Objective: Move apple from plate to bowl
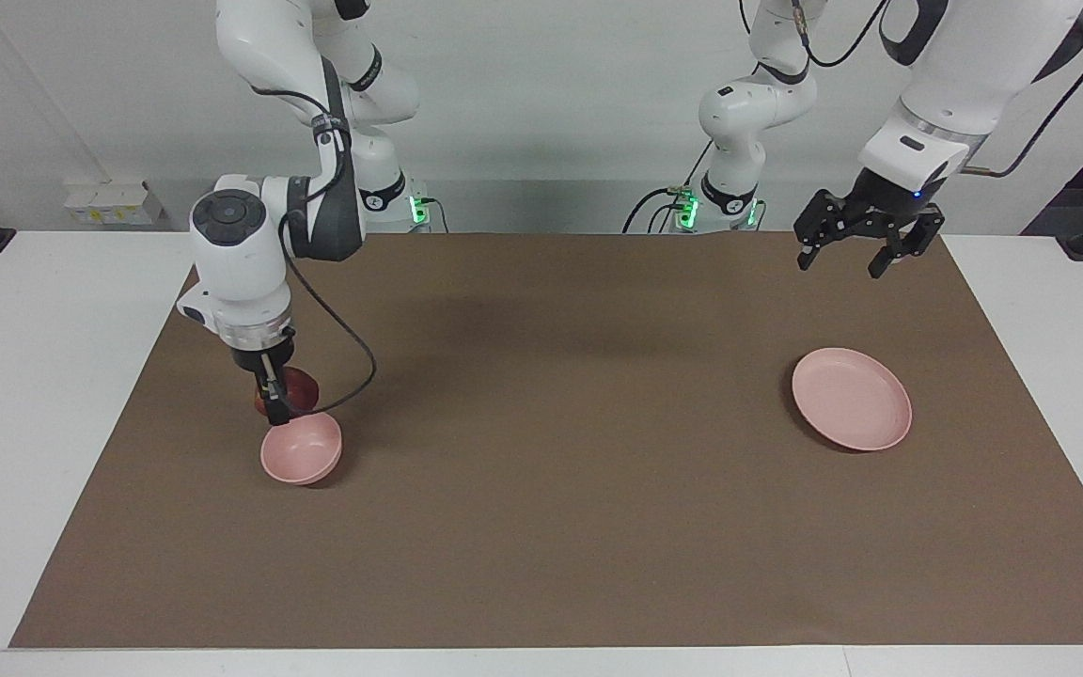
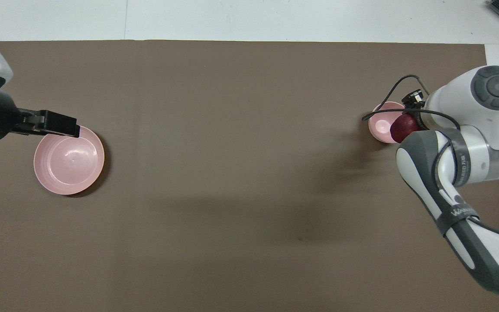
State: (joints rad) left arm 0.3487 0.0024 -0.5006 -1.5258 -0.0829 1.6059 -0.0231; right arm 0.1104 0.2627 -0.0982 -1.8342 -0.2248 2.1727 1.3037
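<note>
The dark red apple (image 1: pixel 295 387) hangs just above the pale pink bowl (image 1: pixel 302 451), over the bowl's rim. My right gripper (image 1: pixel 278 402) points straight down and is shut on it. From overhead the apple (image 2: pixel 402 128) covers the edge of the bowl (image 2: pixel 380 125) toward the right arm's end. The flat pink plate (image 1: pixel 852 399) lies bare toward the left arm's end. My left gripper (image 1: pixel 842 263) hangs open and holds nothing, high over the mat near the plate. In the overhead view the left gripper (image 2: pixel 65 125) overlaps the rim of the plate (image 2: pixel 69 162).
A brown mat (image 1: pixel 560 470) covers most of the white table (image 1: pixel 43 376). The right arm's cable (image 1: pixel 353 367) loops down beside the apple. Only the bowl and plate stand on the mat.
</note>
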